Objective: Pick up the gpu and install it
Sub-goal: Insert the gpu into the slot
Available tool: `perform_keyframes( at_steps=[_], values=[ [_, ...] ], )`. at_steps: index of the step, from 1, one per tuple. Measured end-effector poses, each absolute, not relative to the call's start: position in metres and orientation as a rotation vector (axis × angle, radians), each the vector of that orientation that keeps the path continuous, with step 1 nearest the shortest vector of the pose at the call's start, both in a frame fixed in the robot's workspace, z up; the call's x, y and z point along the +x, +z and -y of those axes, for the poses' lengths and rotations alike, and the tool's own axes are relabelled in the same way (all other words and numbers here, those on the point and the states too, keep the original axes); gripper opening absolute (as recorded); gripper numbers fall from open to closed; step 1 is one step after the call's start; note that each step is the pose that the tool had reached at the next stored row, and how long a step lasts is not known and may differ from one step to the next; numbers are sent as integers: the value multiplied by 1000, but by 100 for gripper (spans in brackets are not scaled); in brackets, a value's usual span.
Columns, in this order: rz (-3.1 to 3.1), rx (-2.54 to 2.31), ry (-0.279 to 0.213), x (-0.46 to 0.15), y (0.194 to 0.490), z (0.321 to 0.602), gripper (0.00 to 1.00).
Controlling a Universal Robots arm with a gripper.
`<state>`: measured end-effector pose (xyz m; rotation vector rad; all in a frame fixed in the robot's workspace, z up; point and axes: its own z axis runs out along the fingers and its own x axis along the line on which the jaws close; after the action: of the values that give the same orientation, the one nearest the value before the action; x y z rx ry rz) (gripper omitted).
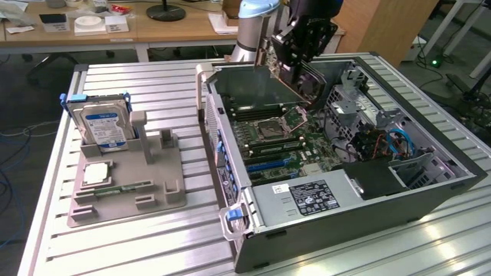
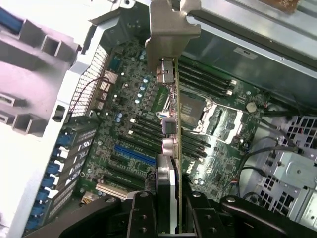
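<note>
A slatted metal worktop (image 1: 115,253) carries everything. On the exterior view's right lies an open computer case (image 1: 368,224), its side panel off and the motherboard (image 1: 280,144) facing up. The robot arm (image 1: 249,29) reaches down from the far side over the far end of the case. On the exterior view's left, well apart from the case, sits a grey holder (image 1: 153,172). A silver hard drive (image 1: 103,127) with a blue label stands upright at its far end, and a square processor chip (image 1: 96,172) and a narrow memory stick (image 1: 123,188) lie nearer.

The gpu (image 2: 171,124) is above the case opening, held on edge over the motherboard near the processor socket (image 2: 210,116). Its lower end does not touch the board. The black hand (image 2: 168,203) pinches the gpu, one finger on each face. The silver end bracket (image 2: 171,34) sits at the end away from the hand. A blue slot (image 2: 133,154) lies on the board just beside the card.
</note>
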<state>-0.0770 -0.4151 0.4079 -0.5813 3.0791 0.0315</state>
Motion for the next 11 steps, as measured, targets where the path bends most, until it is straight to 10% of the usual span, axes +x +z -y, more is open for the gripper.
perform_keyframes(
  at_steps=[11],
  values=[
    [-3020, -843, 32, -77, 407, 415, 28]
  ],
)
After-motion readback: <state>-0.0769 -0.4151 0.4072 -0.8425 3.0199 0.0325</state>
